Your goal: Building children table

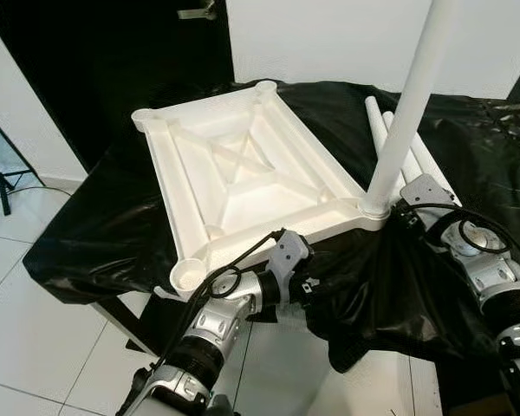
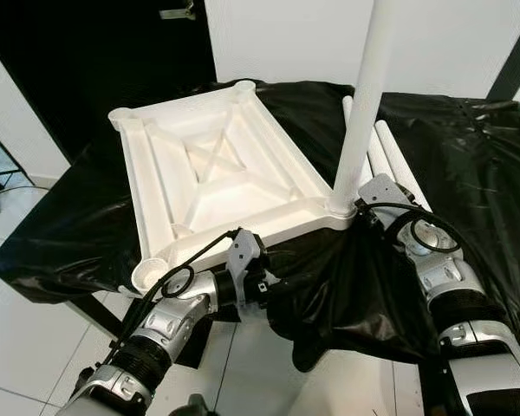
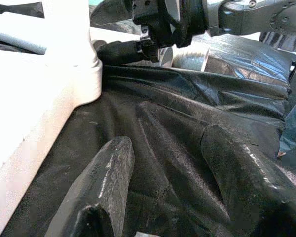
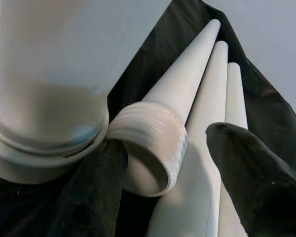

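- White moulded plastic all round: tabletop (image 1: 243, 173) lies upside down on black sheet (image 1: 468, 156), ribs up, w/ one leg (image 1: 405, 113) already standing in the near-right corner socket (image 1: 374, 208).
- My right gripper (image 4: 163, 163) sits just beside that socket, on its far-right side; fingers spread, nothing pinched. Through the wrist cam the threaded end of a loose leg (image 4: 153, 148) lies right between them, touching the inner finger (image 4: 91, 192).
- Three loose legs (image 1: 407, 147) lie side by side beyond my right gripper, pointing away from it, partly behind the standing leg.
- My left gripper (image 3: 172, 168) is low at the near edge of the tabletop, fingers apart, resting on/over the black sheet, not holding anything. Tabletop wall is just beside its one finger; empty corner socket (image 1: 188, 276) is near, to its outer side.
- Handling guess: legs look hollow, light, stiff, smooth → prob. slippery under hard fingers. Tapered, so a pinch may slide toward the thin end. I'd grip near the thick threaded end, just past the threads, not on them (risk of scuffing thread).
- Tabletop: rigid, ribbed, likely light for its size; could skate on the glossy sheet when a leg is twisted in. Left gripper would do best bracing the rim/wall near a corner.
- Sheet is soft, wrinkly, slick; may snag fingers or bunch under parts.
- Standing leg is tall, so a knock could lever the socket.
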Available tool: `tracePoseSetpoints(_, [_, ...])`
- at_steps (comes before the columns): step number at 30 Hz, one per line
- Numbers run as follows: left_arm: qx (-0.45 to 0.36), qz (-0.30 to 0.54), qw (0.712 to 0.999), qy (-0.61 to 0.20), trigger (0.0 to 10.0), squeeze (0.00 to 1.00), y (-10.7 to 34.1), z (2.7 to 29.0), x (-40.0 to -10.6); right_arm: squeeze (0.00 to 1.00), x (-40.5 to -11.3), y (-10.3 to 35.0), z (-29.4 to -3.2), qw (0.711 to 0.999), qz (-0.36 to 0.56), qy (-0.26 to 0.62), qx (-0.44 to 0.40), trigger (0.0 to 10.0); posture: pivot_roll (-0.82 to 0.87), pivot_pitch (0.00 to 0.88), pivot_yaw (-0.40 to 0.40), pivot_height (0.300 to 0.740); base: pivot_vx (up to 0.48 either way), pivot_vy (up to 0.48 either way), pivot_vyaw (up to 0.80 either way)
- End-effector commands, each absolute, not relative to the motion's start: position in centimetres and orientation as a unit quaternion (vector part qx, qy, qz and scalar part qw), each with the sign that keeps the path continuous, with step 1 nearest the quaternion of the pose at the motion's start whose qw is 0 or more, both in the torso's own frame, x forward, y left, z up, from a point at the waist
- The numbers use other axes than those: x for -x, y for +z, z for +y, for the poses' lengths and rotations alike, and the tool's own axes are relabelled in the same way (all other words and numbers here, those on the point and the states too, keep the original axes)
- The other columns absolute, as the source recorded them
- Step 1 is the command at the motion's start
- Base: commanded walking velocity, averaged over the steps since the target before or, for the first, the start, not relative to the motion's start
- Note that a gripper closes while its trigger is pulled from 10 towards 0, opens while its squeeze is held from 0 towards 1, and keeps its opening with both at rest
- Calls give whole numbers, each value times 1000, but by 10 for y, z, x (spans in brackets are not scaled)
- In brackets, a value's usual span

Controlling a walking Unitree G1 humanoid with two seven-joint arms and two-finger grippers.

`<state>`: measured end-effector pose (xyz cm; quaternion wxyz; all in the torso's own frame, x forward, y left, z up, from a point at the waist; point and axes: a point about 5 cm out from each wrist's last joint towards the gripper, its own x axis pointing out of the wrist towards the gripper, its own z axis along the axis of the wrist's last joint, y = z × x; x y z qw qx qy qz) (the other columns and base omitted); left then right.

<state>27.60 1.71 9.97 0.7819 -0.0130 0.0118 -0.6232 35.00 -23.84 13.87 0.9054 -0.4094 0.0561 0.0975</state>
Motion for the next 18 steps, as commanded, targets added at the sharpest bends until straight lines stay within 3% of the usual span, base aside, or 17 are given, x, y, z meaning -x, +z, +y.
tracePoseSetpoints(1, [9,18,779,-627,10000,0,98,19,-274,0,-354,135,-233,902,59,108,414,9373,203,0,-3,740,0,0,0])
tracePoseSetpoints(2, [9,18,779,-627,10000,0,98,19,-274,0,-354,135,-233,902,59,108,414,9373,203,0,-3,740,0,0,0])
tracePoseSetpoints(3, [8,19,780,-626,10000,0,98,20,-274,0,-357,132,-232,898,65,108,421,1020,212,0,-3,740,0,0,0])
tracePoseSetpoints(6, [6,19,781,-625,10000,0,98,21,-275,0,-360,130,-231,896,68,107,426,1020,212,0,-3,740,0,0,0])
tracePoseSetpoints(7, [5,19,781,-624,10000,0,99,21,-275,0,-361,129,-231,894,70,105,430,0,215,0,-4,740,0,0,0])
tracePoseSetpoints(13, [4,19,780,-625,10000,0,100,19,-275,0,-359,120,-228,896,65,88,431,0,196,0,1,740,0,0,0])
tracePoseSetpoints(18, [5,21,775,-631,10000,0,99,14,-273,0,-352,111,-226,915,48,39,400,0,175,0,4,740,0,0,0])
